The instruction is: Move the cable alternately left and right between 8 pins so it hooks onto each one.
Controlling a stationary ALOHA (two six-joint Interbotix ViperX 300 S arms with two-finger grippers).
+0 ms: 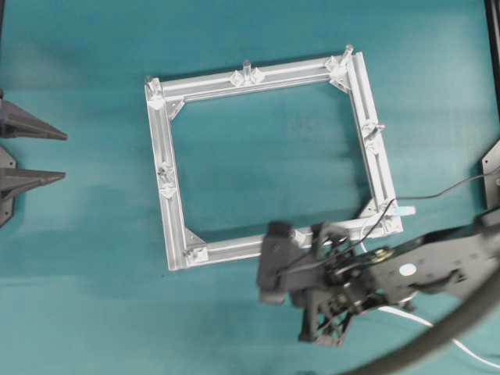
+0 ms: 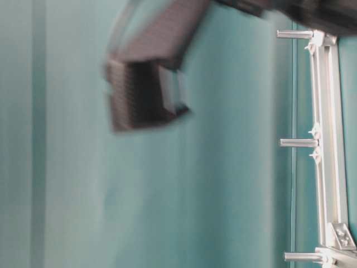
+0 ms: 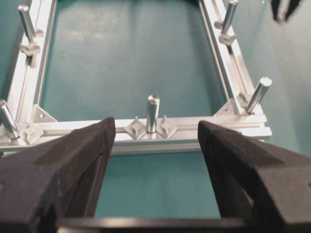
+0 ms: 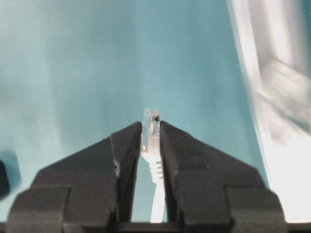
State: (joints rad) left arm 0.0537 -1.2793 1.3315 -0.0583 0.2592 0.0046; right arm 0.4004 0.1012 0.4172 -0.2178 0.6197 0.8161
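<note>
Right gripper [image 4: 151, 127] clamped on the cable [image 4: 154, 145] end — left gripper [image 3: 155, 131] spread wide, facing the frame [image 3: 146, 133] pins [image 3: 152, 112].

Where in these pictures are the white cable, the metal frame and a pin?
cable [image 4: 153, 141]: right wrist view, plug end between the fingers.
frame [image 1: 367, 101]: overhead view, right bar.
pin [image 3: 152, 112]: left wrist view, shaft.

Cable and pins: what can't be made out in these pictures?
- Cable: the right wrist view shows only its plug end, clamped in the right pincer; the rest is cut off.
- Overhead, the right arm hides part of the frame's near bar.
- Table-level view: motion blur smears the dark pincer; grip unreadable.
- Pins: the left pincer blocks the bar below them.
</note>
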